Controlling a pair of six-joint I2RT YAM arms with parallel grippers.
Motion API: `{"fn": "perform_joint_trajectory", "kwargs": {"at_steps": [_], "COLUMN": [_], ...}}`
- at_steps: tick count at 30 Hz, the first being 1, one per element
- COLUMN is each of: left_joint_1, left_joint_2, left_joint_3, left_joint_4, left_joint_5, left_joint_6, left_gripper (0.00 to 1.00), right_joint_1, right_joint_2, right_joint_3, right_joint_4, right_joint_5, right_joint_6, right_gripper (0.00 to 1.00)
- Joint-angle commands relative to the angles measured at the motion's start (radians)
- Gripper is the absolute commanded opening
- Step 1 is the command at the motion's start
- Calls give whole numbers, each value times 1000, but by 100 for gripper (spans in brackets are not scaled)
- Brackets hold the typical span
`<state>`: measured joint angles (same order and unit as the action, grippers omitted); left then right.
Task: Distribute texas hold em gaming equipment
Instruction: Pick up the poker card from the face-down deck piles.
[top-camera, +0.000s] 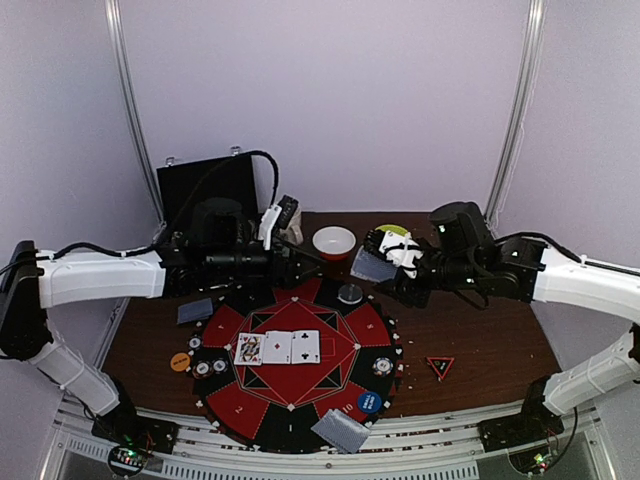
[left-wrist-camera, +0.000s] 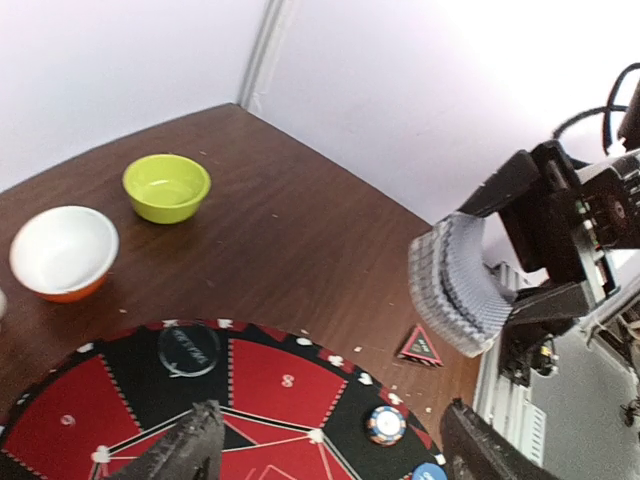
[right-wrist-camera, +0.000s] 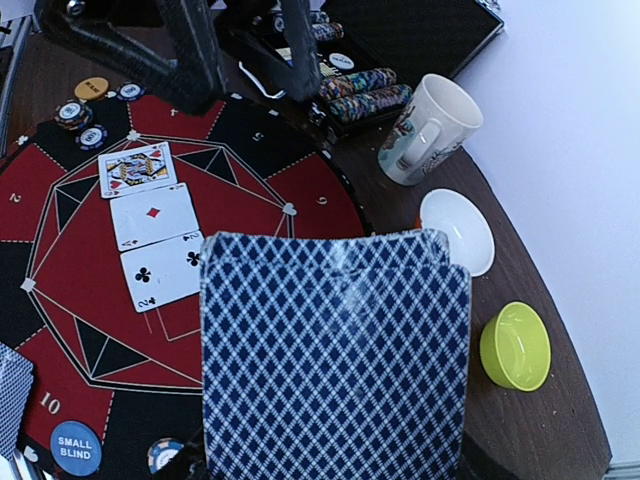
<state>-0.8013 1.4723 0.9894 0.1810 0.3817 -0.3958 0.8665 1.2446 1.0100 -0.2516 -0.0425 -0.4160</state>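
Closest: deck (right-wrist-camera: 335, 350), its blue-checked back filling the right wrist view, pinched by the right gripper (top-camera: 382, 268) over the far right rim of the mat (top-camera: 237, 405).
Other arm: left gripper (left-wrist-camera: 330, 420) is spread wide and empty, hovering over the mat's far edge just left of the deck.
Already out: three face-up cards (top-camera: 278, 347) at mat centre; face-down cards (top-camera: 195, 311) at the left; another face-down pair (top-camera: 340, 430) at the near rim.
Likely step: drawing one card off the deck.
Doing it well: hold the deck steady, close on the top card's free edge only, and slide it clear before lowering.
Risk: lifting two cards together.
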Motion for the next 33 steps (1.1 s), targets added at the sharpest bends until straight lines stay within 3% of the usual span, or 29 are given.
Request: {"fn": "perform_joint_trajectory", "kwargs": {"at_steps": [1, 5, 9, 16, 20, 27, 30, 33], "left_joint_1": [-12, -12, -23, -57, -76, -77, -75, -75], "left_joint_2": [46, 70, 97, 154, 173, 168, 147, 133], "left_joint_3": [4, 16, 33, 138, 172, 220, 213, 208], "left_joint_4": [176, 174, 140, -83, -107, -248, -284, -296], "left_joint_5": [219, 216, 205, 45, 34, 14, -30, -35], "left_joint_6": [-136, -142, -127, -2, 20, 91, 110, 119], "left_gripper": [87, 98, 98, 92, 91, 42, 39, 47], "right_joint_1": [41, 76, 104, 134, 148, 152, 152, 151], "right_joint_2": [45, 84, 114, 138, 153, 136, 119, 112], "right_joint_3": [17, 39, 63, 96, 109, 108, 97, 90], "right_joint_4": [29, 20, 6, 7, -1, -5, -1, 3], "right_joint_5": [12, 32, 43, 48, 60, 86, 97, 109], "right_joint_6": [-9, -23, -32, -54, -62, -65, -70, -75], "right_gripper": [57, 57, 56, 56, 56, 56, 57, 57]}}
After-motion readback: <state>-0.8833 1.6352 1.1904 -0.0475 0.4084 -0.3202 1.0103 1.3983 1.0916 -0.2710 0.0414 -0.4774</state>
